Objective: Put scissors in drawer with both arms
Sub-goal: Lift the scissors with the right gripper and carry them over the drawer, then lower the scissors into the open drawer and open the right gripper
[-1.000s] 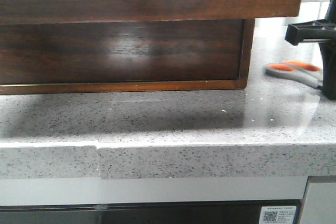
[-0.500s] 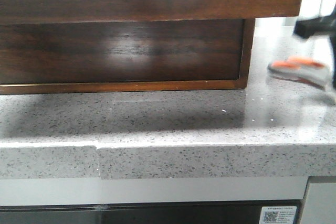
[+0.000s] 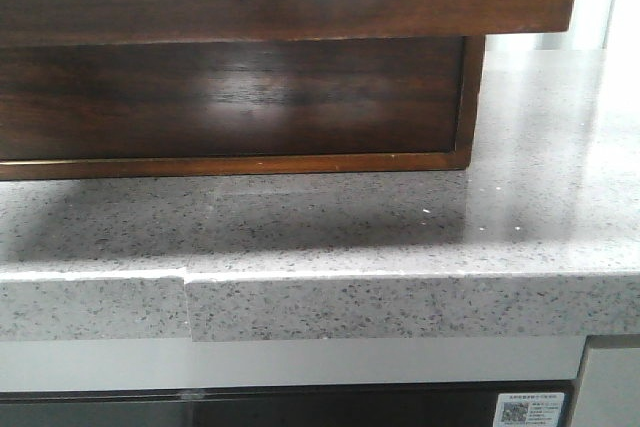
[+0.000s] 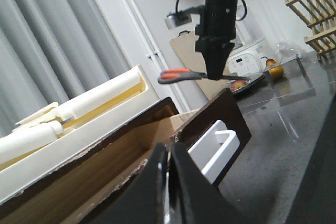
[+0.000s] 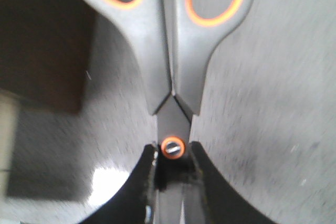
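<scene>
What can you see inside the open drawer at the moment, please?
The drawer shows only bare light wood; the left gripper hides its near part. The scissors hang beside it in the right gripper.

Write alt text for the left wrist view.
The right gripper holds the scissors level in the air beside the open drawer. The left gripper is dark and blurred in the foreground, at the drawer's front.
</scene>
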`<state>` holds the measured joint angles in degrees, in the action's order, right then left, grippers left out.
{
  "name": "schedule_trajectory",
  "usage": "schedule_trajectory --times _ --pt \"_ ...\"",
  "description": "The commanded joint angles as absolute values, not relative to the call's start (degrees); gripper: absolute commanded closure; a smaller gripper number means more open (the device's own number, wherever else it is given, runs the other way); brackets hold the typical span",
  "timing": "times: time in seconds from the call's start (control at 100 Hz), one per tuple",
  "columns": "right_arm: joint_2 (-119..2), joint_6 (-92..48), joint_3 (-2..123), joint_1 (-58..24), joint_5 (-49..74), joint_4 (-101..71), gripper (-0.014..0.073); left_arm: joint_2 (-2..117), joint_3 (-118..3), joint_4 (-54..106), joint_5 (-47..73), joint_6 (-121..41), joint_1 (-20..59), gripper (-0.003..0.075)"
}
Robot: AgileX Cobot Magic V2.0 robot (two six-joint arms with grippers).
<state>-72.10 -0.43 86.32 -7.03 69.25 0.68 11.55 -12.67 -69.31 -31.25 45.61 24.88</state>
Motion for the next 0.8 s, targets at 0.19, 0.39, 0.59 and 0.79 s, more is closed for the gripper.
schedule_trajectory --times 0.19,0.39,0.59,0.79 --pt "-69.5 -12.7 99.8 -13.6 66.0 -3.9 0.0655 12.0 -14.2 -66.7 -32.5 46.3 25.3 0.0742" --pt "-69.7 -22.4 100.4 -24.9 61.8 -4.5 0.0654 12.0 -14.2 -66.7 -32.5 46.3 25.3 0.0742" --pt "-72.7 -31.1 100.4 -36.0 60.9 -4.2 0.0654 12.0 -14.2 -66.7 -32.5 46.3 25.3 0.0742" --pt "-78.9 -33.8 100.4 -40.8 62.4 -3.2 0.0655 12.0 -14.2 -66.7 -32.5 46.3 25.3 0.0742"
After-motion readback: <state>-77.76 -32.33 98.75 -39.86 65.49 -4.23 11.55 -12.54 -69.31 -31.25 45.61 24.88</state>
